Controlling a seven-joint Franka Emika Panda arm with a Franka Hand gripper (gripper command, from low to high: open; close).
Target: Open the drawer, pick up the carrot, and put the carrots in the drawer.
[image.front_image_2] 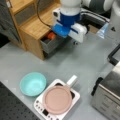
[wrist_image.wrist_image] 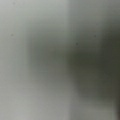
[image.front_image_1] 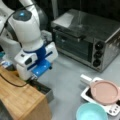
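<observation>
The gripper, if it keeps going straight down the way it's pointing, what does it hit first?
Probably the open drawer. The gripper hangs right above it, pointing down, and the carrot already lies inside. Depth is unclear, so it may meet the drawer's floor or front wall rather than the carrot.

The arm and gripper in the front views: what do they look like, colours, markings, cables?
The arm has glossy white rounded shells with dark grey joints, and one joint cap carries a small glowing blue light. A bright blue mount joins the wrist to a white boxy block above the gripper. A thin black cable trails across the wooden cabinet top.
</observation>
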